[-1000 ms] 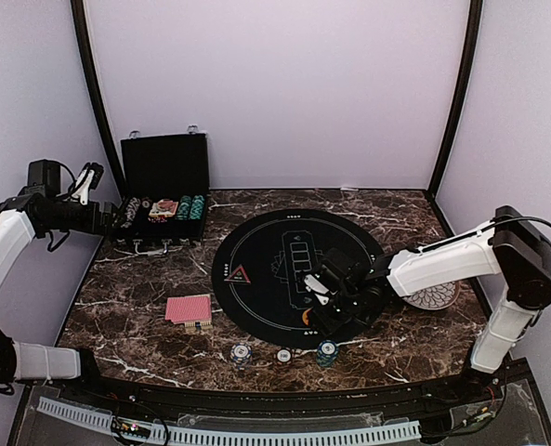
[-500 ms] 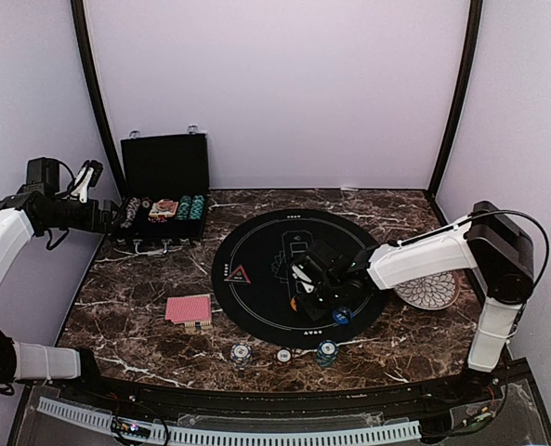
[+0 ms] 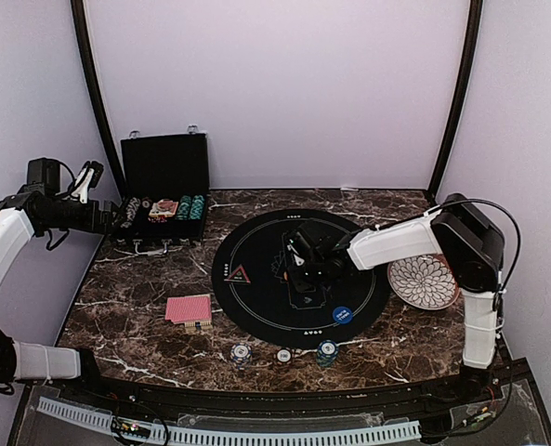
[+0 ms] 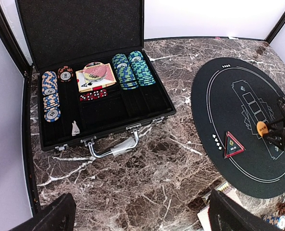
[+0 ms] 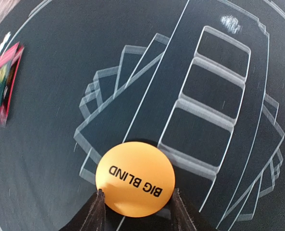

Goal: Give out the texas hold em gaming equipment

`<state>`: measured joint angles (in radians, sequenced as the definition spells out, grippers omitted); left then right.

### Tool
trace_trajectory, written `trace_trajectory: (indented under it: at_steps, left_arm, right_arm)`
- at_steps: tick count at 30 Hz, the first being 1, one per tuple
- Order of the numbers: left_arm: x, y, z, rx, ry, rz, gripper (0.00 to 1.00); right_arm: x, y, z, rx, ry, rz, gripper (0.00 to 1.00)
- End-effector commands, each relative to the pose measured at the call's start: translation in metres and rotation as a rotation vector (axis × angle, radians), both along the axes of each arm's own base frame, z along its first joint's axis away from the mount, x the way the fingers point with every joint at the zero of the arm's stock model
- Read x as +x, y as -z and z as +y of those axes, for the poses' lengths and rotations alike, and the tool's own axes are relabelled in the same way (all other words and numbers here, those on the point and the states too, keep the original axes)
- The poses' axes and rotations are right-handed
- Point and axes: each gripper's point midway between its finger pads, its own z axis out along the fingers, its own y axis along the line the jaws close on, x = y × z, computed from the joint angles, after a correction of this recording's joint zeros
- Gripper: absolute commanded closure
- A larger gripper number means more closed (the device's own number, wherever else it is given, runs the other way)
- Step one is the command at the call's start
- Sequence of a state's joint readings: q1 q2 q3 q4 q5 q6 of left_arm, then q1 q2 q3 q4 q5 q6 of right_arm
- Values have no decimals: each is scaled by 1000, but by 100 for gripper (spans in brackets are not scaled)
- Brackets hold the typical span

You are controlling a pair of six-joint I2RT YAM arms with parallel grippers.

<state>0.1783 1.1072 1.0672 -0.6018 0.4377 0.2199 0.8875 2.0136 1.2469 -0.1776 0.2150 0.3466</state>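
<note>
Left wrist view: the left gripper (image 4: 141, 204) hangs with its two black fingers (image 4: 51, 216) spread wide at the frame's lower corners, only the dark brown marble tabletop (image 4: 152, 168) showing between them; at ten o'clock stands the open black hard case with metal latches (image 4: 80, 29), holding rows of round striped-edged poker chips (image 4: 130, 71), a red-backed deck of playing cards (image 4: 95, 77) and small red dice (image 4: 93, 95); at three o'clock lies the round black felt mat with white outlines (image 4: 229, 96), a red triangular marker (image 4: 232, 146) toward its seven o'clock side; the right gripper (image 4: 279, 134) is over the mat with the orange round button disc (image 4: 262, 127) at its tip.

Right wrist view: that disc, printed BIG BLIND, sits at six o'clock, clasped at its near edge between the two fingertips (image 5: 95, 214), the jaws closed against either side; whether it rests on the mat or is raised off it I cannot tell; the red marker shows at nine o'clock.

Top view: the right gripper is over the mat's middle; a blue round button disc (image 3: 342, 314) lies flat on the mat at five o'clock, apart from the gripper; a round white plate with a petal pattern (image 3: 426, 282) is just beside the mat at three o'clock; a loose pile of red-backed cards (image 3: 189, 308) lies off the mat at eight o'clock; three short chip stacks (image 3: 242, 353) line the tabletop's near edge at six o'clock; the case is at ten o'clock, the left gripper at its nine o'clock end.
</note>
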Motion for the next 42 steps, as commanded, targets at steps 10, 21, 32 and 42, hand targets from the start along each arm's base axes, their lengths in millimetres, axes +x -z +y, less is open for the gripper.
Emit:
trace_trajectory:
  at_steps: [10,21,32,42]
  left_arm:
    - [-7,5,-5,-15,14,25,1]
    - [-10,8,-5,-13,16,29,1]
    - [-10,8,-5,-12,13,30,1]
    - [-11,12,-1,9,1,37,1]
  right_arm:
    - [90,15,-13,20,132,-43,54]
    - [123,15,-14,33,138,-50,56]
    - [168,14,-12,65,172,-51,57]
    - [186,-20,-5,89,150,-98,54]
